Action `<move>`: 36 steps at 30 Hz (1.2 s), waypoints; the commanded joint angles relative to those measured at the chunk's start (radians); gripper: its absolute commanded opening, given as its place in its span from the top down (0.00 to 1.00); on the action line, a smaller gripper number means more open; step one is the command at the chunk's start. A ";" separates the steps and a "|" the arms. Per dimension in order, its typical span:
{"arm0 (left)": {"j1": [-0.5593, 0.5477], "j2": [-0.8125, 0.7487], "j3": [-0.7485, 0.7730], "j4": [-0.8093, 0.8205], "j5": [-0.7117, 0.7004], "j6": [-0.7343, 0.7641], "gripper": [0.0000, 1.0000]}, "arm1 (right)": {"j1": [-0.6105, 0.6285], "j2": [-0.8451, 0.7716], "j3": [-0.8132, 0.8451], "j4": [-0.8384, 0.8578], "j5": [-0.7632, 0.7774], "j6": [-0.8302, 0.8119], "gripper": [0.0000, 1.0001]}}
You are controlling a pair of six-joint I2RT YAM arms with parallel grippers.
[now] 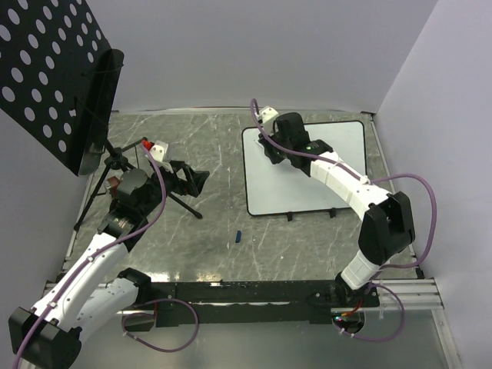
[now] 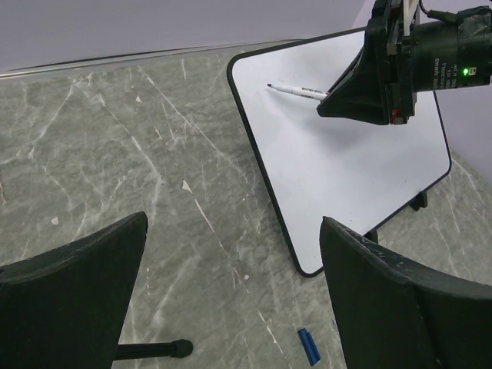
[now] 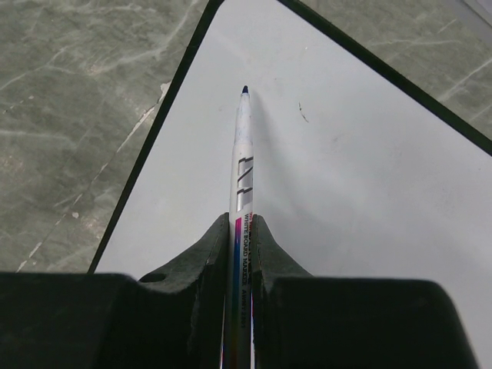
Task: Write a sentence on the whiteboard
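The whiteboard (image 1: 323,184) stands tilted on the marble table at the back right. It also shows in the left wrist view (image 2: 346,169) and the right wrist view (image 3: 346,169). No blue words show on it, only a tiny dark mark (image 3: 303,114). My right gripper (image 1: 270,150) is shut on a white whiteboard marker (image 3: 244,154), whose dark tip points at the board near its far left corner. I cannot tell whether the tip touches. The marker also shows in the left wrist view (image 2: 296,91). My left gripper (image 2: 231,254) is open and empty over the table, left of the board.
A blue marker cap (image 1: 238,237) lies on the table in front of the board's near left corner, also in the left wrist view (image 2: 308,346). A black perforated panel (image 1: 46,69) stands on a tripod (image 1: 115,161) at the back left. White walls close the back and right.
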 commanded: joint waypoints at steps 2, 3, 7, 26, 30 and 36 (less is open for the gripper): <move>-0.002 -0.013 0.002 0.026 0.000 -0.005 0.03 | -0.010 0.008 0.054 0.027 0.012 0.021 1.00; -0.002 -0.013 0.002 0.026 0.000 -0.005 0.03 | -0.012 0.008 0.053 0.027 0.011 0.021 1.00; -0.003 -0.013 0.002 0.026 0.000 -0.003 0.03 | -0.012 0.018 0.058 0.027 0.012 0.022 1.00; -0.002 -0.013 0.002 0.025 0.000 -0.002 0.03 | -0.021 0.034 0.049 0.019 0.002 0.018 1.00; -0.003 -0.013 0.002 0.023 0.000 -0.002 0.03 | -0.022 0.029 0.038 0.019 -0.003 0.016 1.00; -0.003 -0.014 0.002 0.023 0.002 -0.002 0.03 | -0.024 0.011 0.015 0.019 -0.011 0.012 1.00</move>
